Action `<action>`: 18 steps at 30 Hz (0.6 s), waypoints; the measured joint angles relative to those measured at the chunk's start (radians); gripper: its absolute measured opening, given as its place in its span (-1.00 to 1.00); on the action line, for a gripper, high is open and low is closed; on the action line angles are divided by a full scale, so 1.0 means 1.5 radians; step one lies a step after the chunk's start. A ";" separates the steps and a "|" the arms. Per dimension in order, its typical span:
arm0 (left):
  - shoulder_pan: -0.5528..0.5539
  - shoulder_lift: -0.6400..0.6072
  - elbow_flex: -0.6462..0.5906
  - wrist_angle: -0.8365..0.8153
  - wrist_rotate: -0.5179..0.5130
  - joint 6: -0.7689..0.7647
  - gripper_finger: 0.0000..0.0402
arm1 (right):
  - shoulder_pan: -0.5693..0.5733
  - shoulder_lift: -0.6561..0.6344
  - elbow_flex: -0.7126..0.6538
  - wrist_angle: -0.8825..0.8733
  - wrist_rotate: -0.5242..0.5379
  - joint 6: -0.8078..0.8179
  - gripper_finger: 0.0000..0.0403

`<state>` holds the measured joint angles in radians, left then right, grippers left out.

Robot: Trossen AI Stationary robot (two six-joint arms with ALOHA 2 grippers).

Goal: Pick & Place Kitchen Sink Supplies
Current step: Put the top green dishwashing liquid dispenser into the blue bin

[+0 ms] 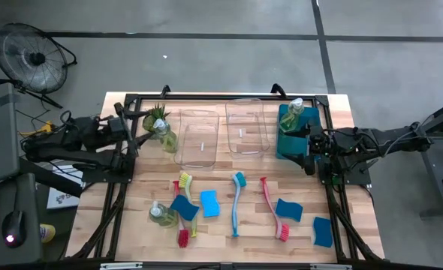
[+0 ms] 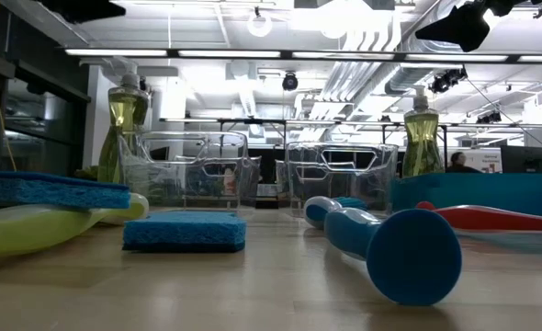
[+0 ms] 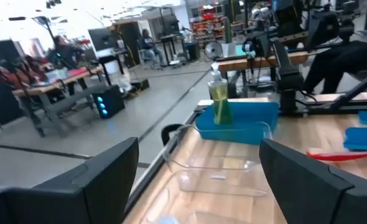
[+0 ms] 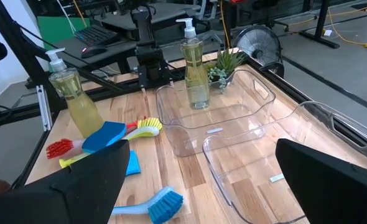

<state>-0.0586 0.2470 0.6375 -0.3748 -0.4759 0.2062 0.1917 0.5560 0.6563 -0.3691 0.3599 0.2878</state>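
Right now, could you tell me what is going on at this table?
Nothing is being handled at this moment. The left claw is moving, open, at the table's left edge beside a soap bottle, and the right claw waits open at the right edge by the teal bin, which holds another bottle. The two clear bins lie empty between them. Blue sponges, dish brushes and a third bottle lie scattered on the near half of the table, not yet sorted.

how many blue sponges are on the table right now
4. One lies on the brushes near the front-left soap bottle, one just right of it, one right of the red brush, and one near the front-right corner. None seem hidden.
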 joint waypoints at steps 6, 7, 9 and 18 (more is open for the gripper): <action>0.000 0.032 0.025 0.019 -0.036 0.017 0.63 | 0.000 0.000 0.000 0.000 0.000 0.000 0.98; 0.000 0.048 0.025 0.031 -0.033 0.017 0.63 | 0.000 0.000 0.000 0.000 0.000 0.000 0.98; 0.000 0.087 0.025 0.069 -0.016 0.021 0.63 | 0.000 0.000 0.000 0.000 0.000 0.000 0.98; 0.138 0.265 0.115 0.157 0.159 0.057 0.63 | 0.000 0.000 0.000 0.000 0.000 0.000 0.98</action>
<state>0.1478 0.6439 0.8095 -0.1399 -0.2372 0.2911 0.1917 0.5560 0.6563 -0.3691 0.3599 0.2874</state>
